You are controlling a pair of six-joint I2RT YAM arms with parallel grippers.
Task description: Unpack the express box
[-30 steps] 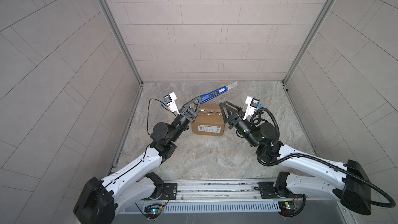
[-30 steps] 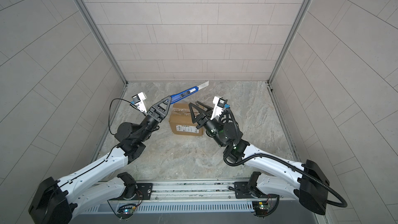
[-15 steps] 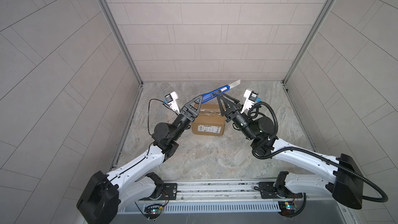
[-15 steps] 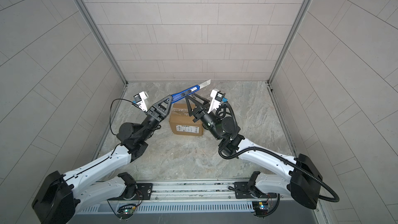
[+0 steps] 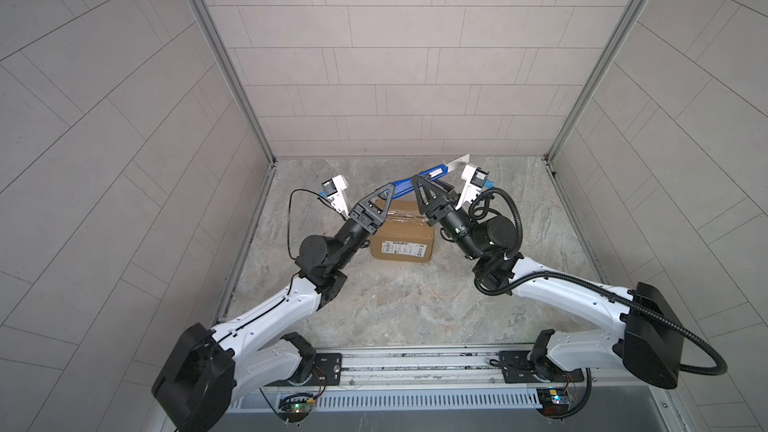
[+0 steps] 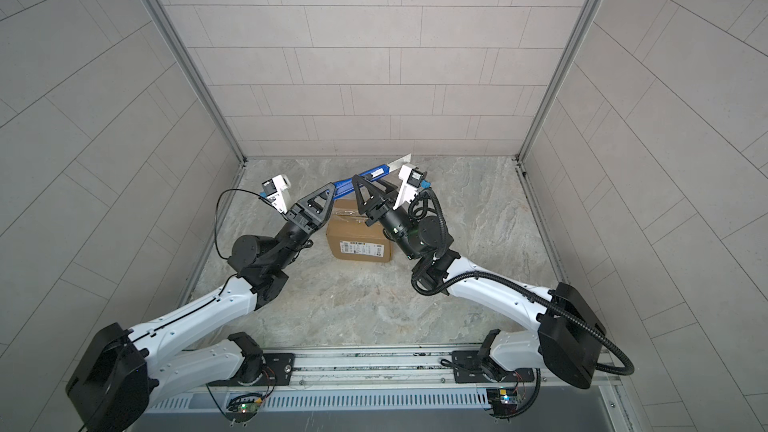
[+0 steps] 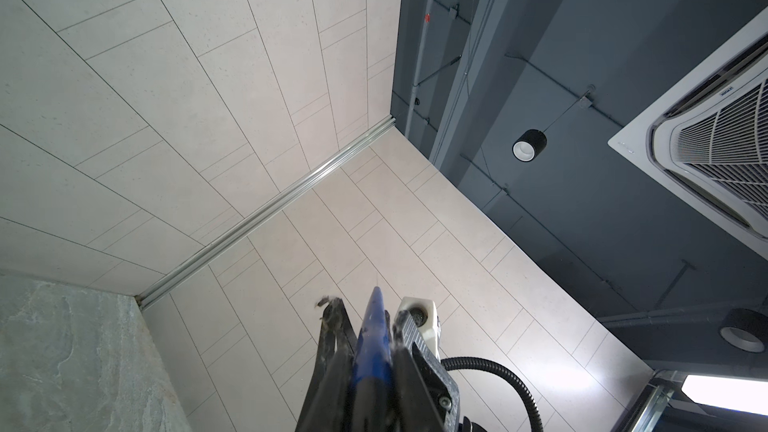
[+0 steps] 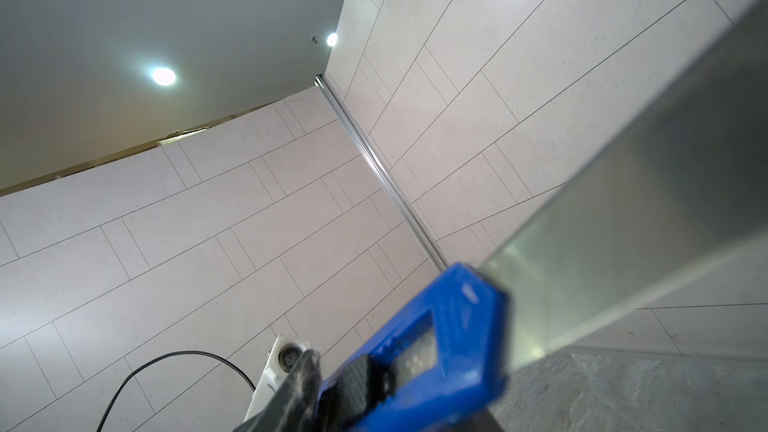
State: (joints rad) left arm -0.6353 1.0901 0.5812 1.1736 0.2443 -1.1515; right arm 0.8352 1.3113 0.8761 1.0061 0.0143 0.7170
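top views both give me the marbled desk (image 5: 415, 305) first. on it sits the express box (image 5: 401, 238), around the middle from front to back and about midway between the left and right edges, with its white label (image 5: 402, 248) facing the near edge. the flaps look closed, so i judge nothing is unpacked yet.

above the box's far side the blue utility knife (image 5: 434, 171) hangs in the air between the two arms. the left gripper (image 5: 390, 188) is clenched on the knife's handle end, and the left wrist view shows the knife (image 7: 374, 338) pinched between its fingers. the right gripper (image 5: 430, 185) straddles the knife nearer the blade end, one finger on each side. i cannot tell whether it actually presses on it, even from the right wrist view, where the knife (image 8: 440, 338) looms close.

the blade (image 5: 459, 159) is out, pointing toward the far edge and to the right. the clear tape (image 5: 405, 216) along the top seam looks uncut as far as i can see.

my read: the tool is in hand with the blade exposed. still to do are slitting the seam, opening the flaps and lifting out the contents.
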